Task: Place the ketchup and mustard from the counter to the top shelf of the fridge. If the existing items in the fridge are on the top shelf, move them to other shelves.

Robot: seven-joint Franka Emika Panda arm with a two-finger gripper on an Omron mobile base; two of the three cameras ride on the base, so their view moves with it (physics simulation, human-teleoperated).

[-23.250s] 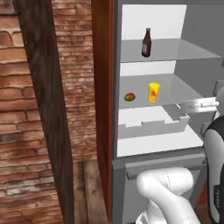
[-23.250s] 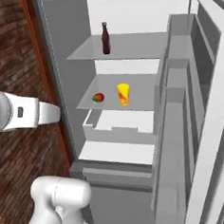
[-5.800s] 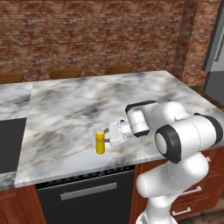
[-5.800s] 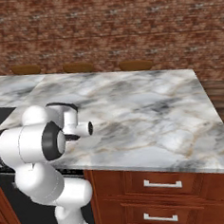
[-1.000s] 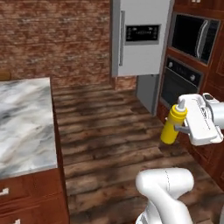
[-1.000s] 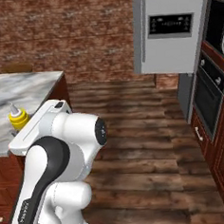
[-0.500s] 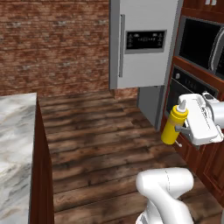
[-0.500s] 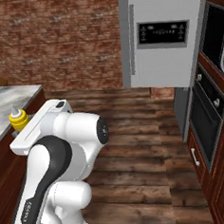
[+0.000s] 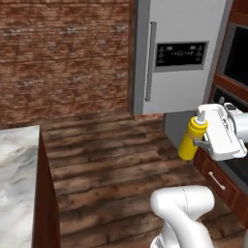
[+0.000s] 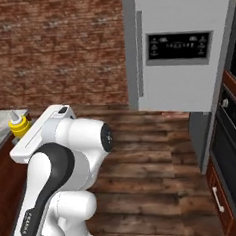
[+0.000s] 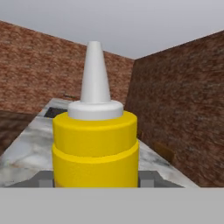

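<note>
Simulated kitchen, brick back wall, wood plank floor (image 9: 106, 164), marble counter (image 9: 17, 179) at left edge. Gripper (image 9: 202, 141) pinching mustard bottle (image 9: 192, 138) at lower body, bottle upright, carried in air over floor, well apart from counter. Hand view: yellow bottle between finger tips, white nozzle up. Fridge (image 9: 179, 53) ahead, door looks open from here. Wall oven (image 10: 228, 166) just right of carried bottle. Risks: bottle or hand clipping oven front or fridge side as base closes in; bumping open door; low grip letting bottle tip.
</note>
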